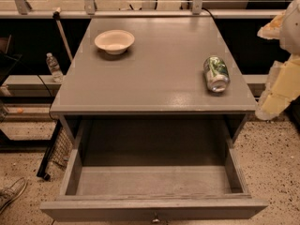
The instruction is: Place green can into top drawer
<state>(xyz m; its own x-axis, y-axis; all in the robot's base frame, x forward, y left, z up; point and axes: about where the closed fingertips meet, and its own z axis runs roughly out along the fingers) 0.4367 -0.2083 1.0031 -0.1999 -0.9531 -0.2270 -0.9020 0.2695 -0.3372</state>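
The green can (216,73) lies on its side on the grey tabletop (154,78), near the right front corner, with one silver end facing the front. The top drawer (154,209) is pulled wide open below the tabletop; its plain grey inside holds nothing and its small knob shows at the bottom edge. My gripper (280,86) is a pale yellow and white shape at the right edge of the view, to the right of the can and off the table, apart from the can.
A white bowl (114,41) stands at the back left of the tabletop. A clear plastic water bottle (54,67) stands on a low ledge left of the table. A shoe (10,193) lies on the speckled floor at the bottom left.
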